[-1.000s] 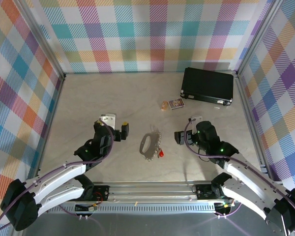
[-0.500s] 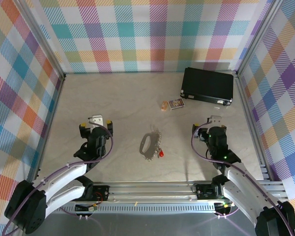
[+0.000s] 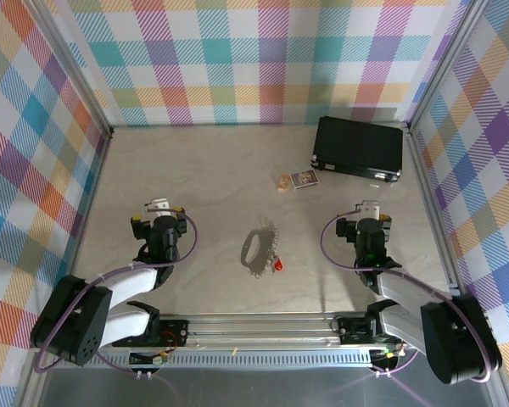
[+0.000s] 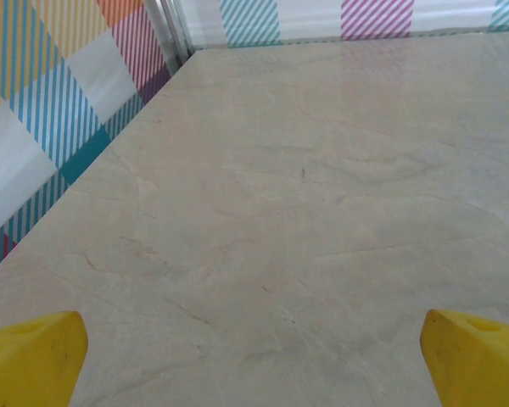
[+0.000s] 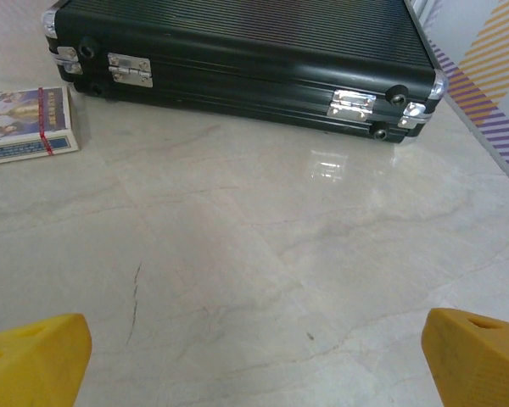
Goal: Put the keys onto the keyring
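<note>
The silver oval keyring (image 3: 259, 248) with a jagged edge lies on the marble table between the two arms. The red-headed key (image 3: 277, 265) rests at its lower right end, touching it. My left gripper (image 3: 159, 217) is far left of the keyring, open, with yellow fingertips (image 4: 30, 356) wide apart over bare table. My right gripper (image 3: 368, 216) is far right of the keyring, also open, its yellow fingertips (image 5: 34, 356) spread over bare table and facing the black case.
A black rectangular case (image 3: 359, 149) (image 5: 237, 51) lies at the back right. A small printed card (image 3: 304, 179) (image 5: 25, 127) with a tan bit beside it lies left of the case. Checked walls enclose the table on three sides.
Both arms have pulled back from the keyring toward their own sides, the left gripper moving left and the right gripper moving right. The keyring and key stay where they were.
</note>
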You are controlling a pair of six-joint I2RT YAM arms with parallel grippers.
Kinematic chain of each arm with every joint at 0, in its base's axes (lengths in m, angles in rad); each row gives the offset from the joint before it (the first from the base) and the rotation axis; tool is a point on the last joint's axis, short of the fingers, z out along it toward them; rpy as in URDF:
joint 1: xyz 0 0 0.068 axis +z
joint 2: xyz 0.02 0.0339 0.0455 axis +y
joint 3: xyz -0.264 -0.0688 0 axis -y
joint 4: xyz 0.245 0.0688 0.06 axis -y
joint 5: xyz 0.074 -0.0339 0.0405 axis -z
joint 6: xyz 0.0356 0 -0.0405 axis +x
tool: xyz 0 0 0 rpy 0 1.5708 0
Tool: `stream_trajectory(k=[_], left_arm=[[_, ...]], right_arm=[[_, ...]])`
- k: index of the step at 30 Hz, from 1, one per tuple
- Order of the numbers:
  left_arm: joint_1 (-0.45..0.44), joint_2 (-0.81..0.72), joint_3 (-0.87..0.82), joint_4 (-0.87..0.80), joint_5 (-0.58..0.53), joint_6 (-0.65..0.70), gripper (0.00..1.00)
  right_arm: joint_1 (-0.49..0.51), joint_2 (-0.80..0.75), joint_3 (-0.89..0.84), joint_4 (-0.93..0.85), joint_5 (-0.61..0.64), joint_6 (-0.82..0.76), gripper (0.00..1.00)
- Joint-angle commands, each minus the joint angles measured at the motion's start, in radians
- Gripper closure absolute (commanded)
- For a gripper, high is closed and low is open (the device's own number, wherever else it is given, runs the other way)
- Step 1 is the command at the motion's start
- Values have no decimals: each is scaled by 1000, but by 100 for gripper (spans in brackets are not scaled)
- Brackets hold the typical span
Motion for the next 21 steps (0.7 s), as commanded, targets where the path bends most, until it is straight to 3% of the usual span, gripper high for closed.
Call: stream_trajectory(k=[1,9,13,15,21], left_arm=[[35,46,12,151,31,16,0],[95,162,24,309,112,24,0],[131,298,8,486,171,0,0],[133,273,28,406,194,-13,0],[149,288,52,375,230,-14,0]], right_arm=[[-22,80,42,203,-33,-41,1],[-55,260,103,350,-94,-61,1],[-81,374,114,452,-109,-56,1],[-82,398,138,435,-116,-61,1],[-148,397,199,298,-216,-5,1]])
